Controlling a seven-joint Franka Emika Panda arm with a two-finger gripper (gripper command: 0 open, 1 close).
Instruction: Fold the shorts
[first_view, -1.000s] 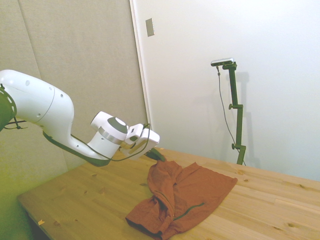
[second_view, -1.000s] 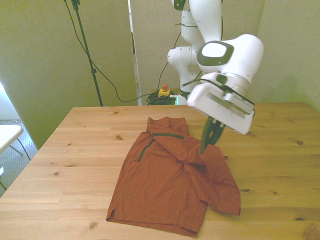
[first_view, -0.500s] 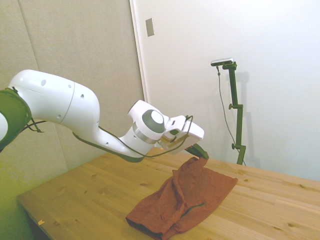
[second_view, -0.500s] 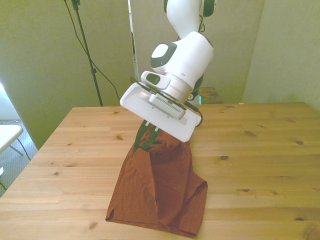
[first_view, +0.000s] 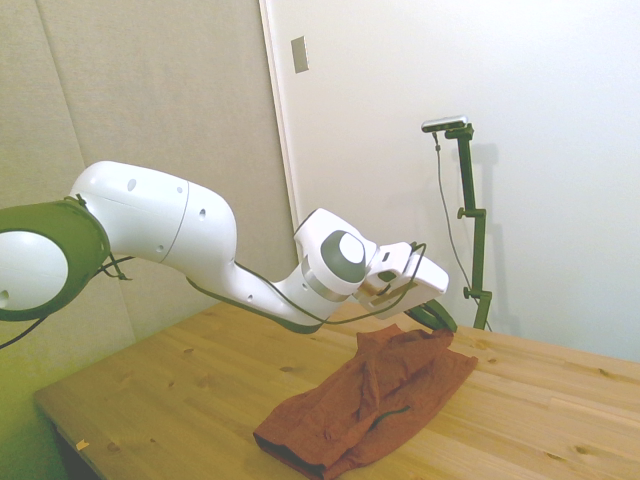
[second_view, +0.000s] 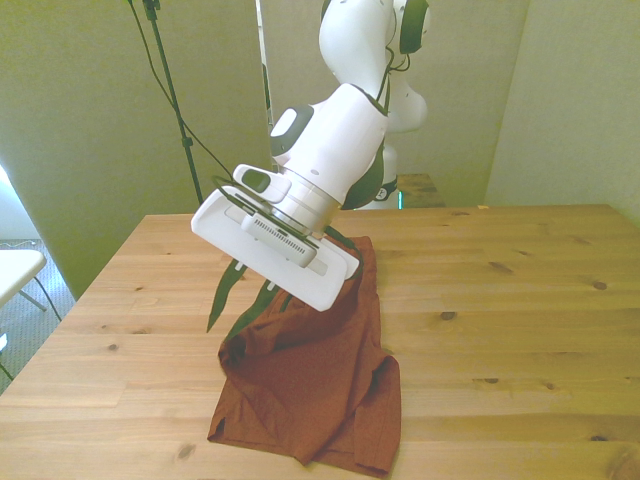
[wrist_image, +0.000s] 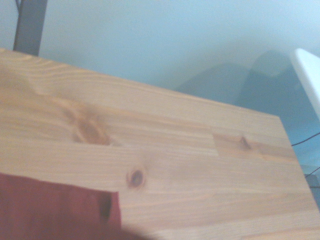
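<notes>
The rust-orange shorts (second_view: 315, 385) lie on the wooden table (second_view: 520, 300), doubled over into a narrow, wrinkled stack. In the side view the shorts (first_view: 370, 395) rise slightly at their far end, right under my gripper (first_view: 440, 322). In the front view my gripper (second_view: 225, 332) hangs low at the bunched edge of the cloth on the front view's left. Its two dark green fingers (second_view: 222, 295) stand apart and open, with bare table showing between them. One fingertip touches the bunched edge. The wrist view shows a corner of the shorts (wrist_image: 55, 210) on the wood.
The table (first_view: 170, 390) stretches bare on both sides of the cloth. Its edge on the front view's left is close to the gripper. The white arm (second_view: 320, 160) leans over the far half of the shorts and hides it.
The gripper carried the shorts' edge across from the front view's right to its left, laying the cloth over itself. Its fingers, pinched together earlier, now stand apart.
</notes>
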